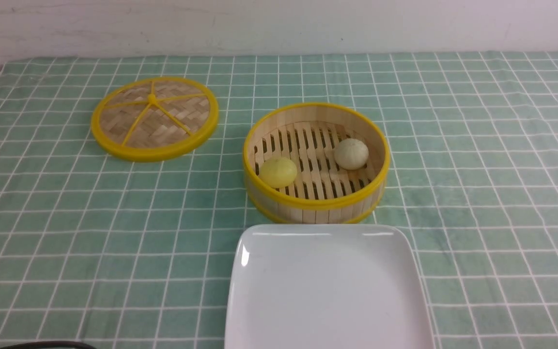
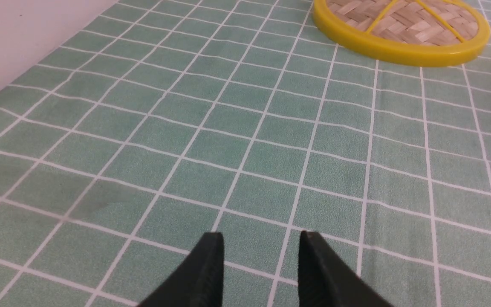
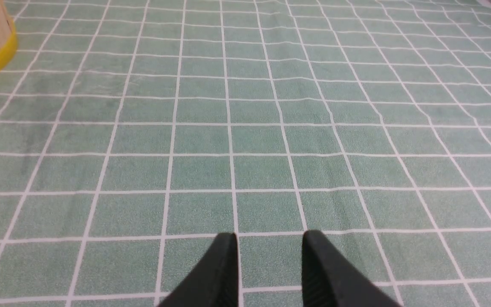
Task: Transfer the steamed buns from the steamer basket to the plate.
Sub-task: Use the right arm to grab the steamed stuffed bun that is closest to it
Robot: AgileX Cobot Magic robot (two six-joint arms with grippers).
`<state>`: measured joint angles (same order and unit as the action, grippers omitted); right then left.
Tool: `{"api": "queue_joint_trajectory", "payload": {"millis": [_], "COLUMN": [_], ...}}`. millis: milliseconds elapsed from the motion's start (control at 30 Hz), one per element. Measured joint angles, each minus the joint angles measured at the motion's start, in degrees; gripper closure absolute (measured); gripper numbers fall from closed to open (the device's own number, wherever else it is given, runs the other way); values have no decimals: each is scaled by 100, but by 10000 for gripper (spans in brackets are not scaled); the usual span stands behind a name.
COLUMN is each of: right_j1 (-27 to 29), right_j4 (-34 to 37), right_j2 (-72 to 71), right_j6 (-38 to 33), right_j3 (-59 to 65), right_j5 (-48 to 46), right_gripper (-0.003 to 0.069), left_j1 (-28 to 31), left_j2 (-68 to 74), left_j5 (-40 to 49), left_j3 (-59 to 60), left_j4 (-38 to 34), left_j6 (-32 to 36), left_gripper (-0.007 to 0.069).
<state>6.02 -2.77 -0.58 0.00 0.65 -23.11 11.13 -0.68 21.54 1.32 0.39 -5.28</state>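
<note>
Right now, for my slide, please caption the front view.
Yellow bun and off-white bun sit in the open steamer basket; the lid lies at left, the bare white plate nearer the camera.

Bright even light, faint shadows, glare on the plate (image 1: 244,256) rim (front view), mostly sharp

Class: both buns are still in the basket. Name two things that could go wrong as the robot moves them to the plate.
1. The yellow bun sits by the wall of the basket; a grasp there may catch the rim.
2. It and the white bun are round and the plate is glossy with a low rim, so a dropped one might roll off.
</note>
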Motion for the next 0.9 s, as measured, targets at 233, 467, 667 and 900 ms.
{"api": "queue_joint_trajectory", "payload": {"millis": [233, 467, 667, 900], "right_j1": [0, 0, 0, 0], "right_j4": [0, 0, 0, 9], "right_j2": [0, 0, 0, 0], "right_j6": [0, 0, 0, 134], "right_j3": [0, 0, 0, 0], "right_j5": [0, 0, 0, 51], "right_gripper": [419, 419, 419, 419], "left_j1": [0, 0, 0, 0], "left_j2": [0, 0, 0, 0], "left_j5": [0, 0, 0, 0], "left_j3": [0, 0, 0, 0], "left_j4": [0, 0, 0, 0], "left_j6": [0, 0, 0, 0], "left_gripper": [347, 347, 347, 347]}}
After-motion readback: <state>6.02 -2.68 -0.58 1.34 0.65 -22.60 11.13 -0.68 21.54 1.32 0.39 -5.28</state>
